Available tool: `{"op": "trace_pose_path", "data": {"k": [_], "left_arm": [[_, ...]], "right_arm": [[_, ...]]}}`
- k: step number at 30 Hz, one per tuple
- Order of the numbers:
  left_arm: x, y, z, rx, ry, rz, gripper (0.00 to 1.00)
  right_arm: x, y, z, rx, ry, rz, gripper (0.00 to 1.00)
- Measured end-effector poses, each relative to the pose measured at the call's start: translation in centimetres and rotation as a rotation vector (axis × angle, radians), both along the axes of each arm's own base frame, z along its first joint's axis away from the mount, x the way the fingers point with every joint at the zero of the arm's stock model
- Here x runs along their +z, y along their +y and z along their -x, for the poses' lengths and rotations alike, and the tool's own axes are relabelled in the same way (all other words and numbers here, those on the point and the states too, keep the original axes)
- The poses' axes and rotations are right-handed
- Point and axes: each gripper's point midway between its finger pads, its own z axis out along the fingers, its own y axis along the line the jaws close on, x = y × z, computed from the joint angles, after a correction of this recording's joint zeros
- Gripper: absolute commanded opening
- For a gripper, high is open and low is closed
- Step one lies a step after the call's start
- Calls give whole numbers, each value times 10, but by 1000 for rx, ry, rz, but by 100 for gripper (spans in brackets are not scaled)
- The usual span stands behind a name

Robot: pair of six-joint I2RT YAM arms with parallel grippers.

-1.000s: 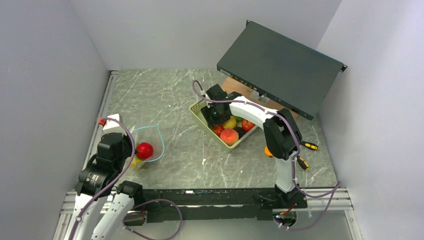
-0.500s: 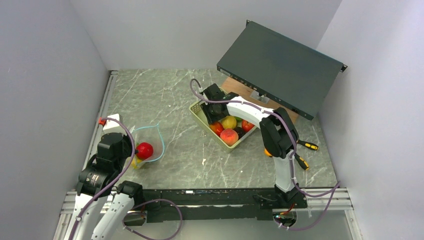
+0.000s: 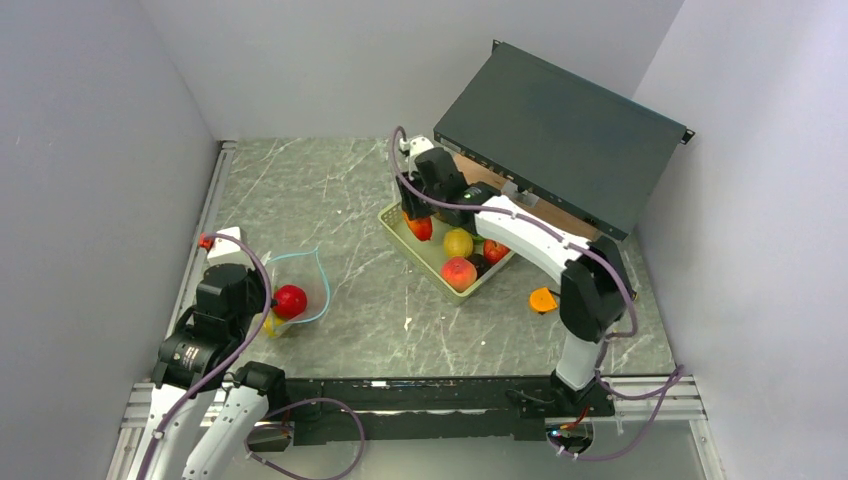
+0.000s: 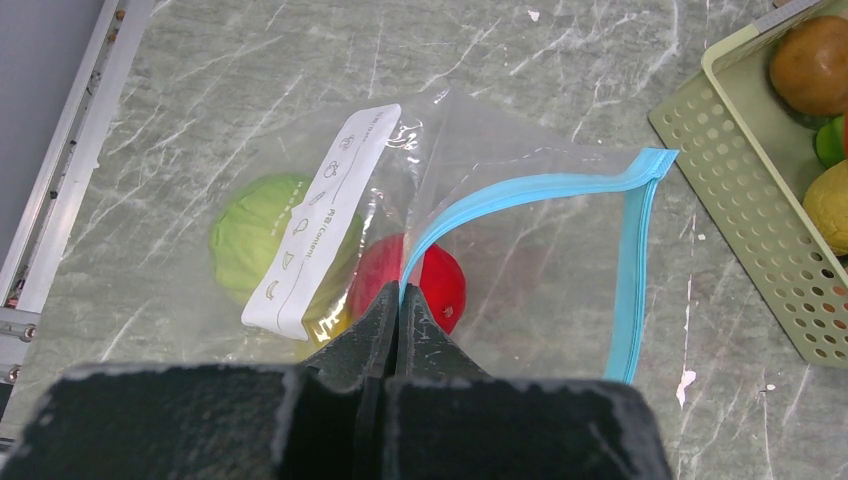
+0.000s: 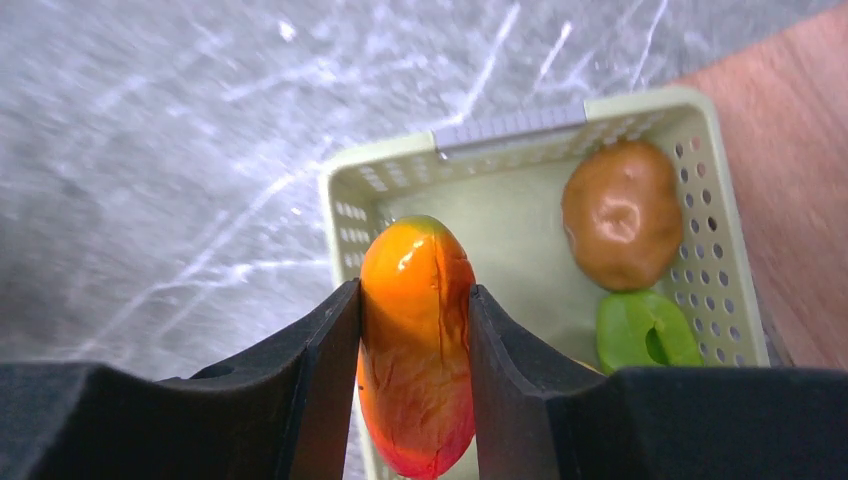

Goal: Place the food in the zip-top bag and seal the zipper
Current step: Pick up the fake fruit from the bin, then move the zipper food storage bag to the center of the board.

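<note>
Holding orange-red fruit [image 5: 415,380] clamped across its narrow width in right gripper [image 5: 415,300], lifted above far-left corner of basket [image 5: 510,120]. Pinching left gripper [image 4: 397,300] tight on zip-top bag [image 4: 540,270] at zipper [image 4: 530,185], well left of basket and nearer the arm bases. Props mouth open on basket side. Already bagged: red fruit [image 4: 440,285], green cabbage [image 4: 250,235]. Left in basket: brown piece [image 5: 622,215], green piece [image 5: 648,330], others.

Risks, as judgement:
- Slipping out mid-carry: glossy, rounded, long body hanging below the clamp line; a fast swing away from basket probably enough.
- Missing the mouth: floppy film pinched at one point only, opening tight against fruit's length. Could catch zipper, fold it shut, or tug bag out of left pinch.
- Rolling away left of basket after a miss.

Versus half a second ago: was down among pieces in basket, now raised clear with fruit, shifted toward far-left corner, elbow swung out right of basket. Left pinch and bag unchanged.
</note>
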Motion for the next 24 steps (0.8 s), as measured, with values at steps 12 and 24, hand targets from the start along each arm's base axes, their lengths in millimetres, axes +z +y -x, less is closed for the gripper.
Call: {"op": "trace_pose_path", "data": {"k": [12,24], "left_arm": [[0,0,0,0,0,0,0],[0,0,0,1,0,0,0]], "right_arm": [[119,96,102,367,-192,-535,0],[172,188,237,795,-391,-800,0]]}}
